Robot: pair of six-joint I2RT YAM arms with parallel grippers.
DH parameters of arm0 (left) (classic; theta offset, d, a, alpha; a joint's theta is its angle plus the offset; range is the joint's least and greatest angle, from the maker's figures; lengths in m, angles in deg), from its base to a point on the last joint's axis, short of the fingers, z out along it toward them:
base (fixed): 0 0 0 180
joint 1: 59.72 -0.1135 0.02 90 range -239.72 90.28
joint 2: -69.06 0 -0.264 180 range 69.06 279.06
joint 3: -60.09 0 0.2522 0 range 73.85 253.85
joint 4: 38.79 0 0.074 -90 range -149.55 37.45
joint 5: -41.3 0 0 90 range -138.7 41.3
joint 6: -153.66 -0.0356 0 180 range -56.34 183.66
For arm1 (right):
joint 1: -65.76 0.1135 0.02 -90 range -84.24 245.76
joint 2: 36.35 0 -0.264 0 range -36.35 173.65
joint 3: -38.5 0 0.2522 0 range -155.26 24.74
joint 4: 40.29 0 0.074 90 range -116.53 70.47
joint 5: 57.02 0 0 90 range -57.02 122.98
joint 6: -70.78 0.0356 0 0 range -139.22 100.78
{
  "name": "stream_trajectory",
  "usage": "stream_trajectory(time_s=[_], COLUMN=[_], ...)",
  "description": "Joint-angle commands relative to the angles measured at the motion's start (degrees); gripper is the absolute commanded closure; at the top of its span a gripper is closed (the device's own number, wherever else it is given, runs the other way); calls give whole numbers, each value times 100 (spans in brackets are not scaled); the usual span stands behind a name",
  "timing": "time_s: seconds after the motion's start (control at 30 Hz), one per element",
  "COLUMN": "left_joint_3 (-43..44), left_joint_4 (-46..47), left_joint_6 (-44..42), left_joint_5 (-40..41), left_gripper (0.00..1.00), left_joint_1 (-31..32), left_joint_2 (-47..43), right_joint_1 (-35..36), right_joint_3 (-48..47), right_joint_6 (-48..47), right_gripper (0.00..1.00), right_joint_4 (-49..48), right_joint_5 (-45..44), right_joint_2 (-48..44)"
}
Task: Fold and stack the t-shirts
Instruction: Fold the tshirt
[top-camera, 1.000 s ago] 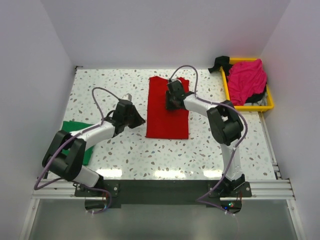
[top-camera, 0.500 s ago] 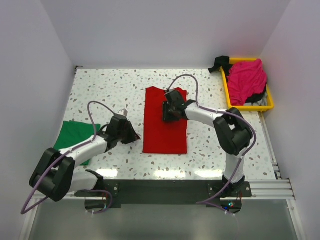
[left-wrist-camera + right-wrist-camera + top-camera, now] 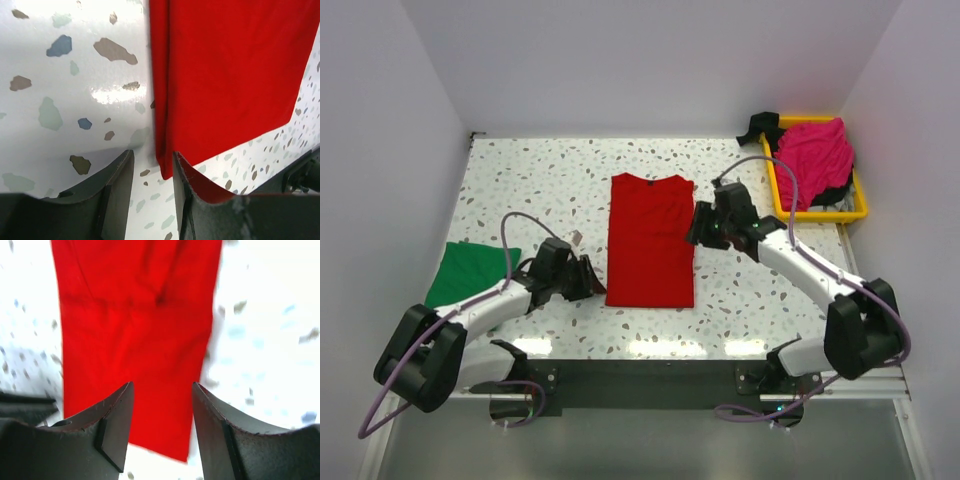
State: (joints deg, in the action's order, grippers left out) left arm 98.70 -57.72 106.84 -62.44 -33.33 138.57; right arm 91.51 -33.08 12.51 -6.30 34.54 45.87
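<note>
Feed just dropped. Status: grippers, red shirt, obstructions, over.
Left gripper open at near-left corner of red t-shirt. Right gripper open beside its right edge. Shirt flat, a long strip. Nothing blocking it.

My speckled table (image 3: 520,170) sits boxed in by plain white walls (image 3: 640,70). At its far right corner lies my yellow tray (image 3: 825,214), with a black cloth (image 3: 757,126) draped over the tray's far left corner. A metal rail (image 3: 865,372) runs along the near edge.
</note>
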Motion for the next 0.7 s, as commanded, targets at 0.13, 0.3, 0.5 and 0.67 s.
stream_trajectory(time_s=[0.13, 0.3, 0.5, 0.67], left_joint_3=[-199, -392, -533, -612], left_joint_4=[350, 420, 648, 851], left_joint_6=[-257, -170, -82, 15], left_joint_5=[-621, -700, -762, -823], left_gripper=[58, 58, 59, 59], left_joint_1=[15, 15, 15, 24], left_joint_2=[-105, -315, -360, -395], right_joint_1=[26, 26, 34, 34], right_joint_3=[1483, 2160, 2784, 2969], right_joint_6=[167, 378, 712, 826], right_gripper=[49, 50, 54, 57], right_joint_4=[596, 465, -149, -388], right_joint_5=[1029, 1416, 1847, 1997], right_joint_2=[-1171, -1480, -1322, -1208])
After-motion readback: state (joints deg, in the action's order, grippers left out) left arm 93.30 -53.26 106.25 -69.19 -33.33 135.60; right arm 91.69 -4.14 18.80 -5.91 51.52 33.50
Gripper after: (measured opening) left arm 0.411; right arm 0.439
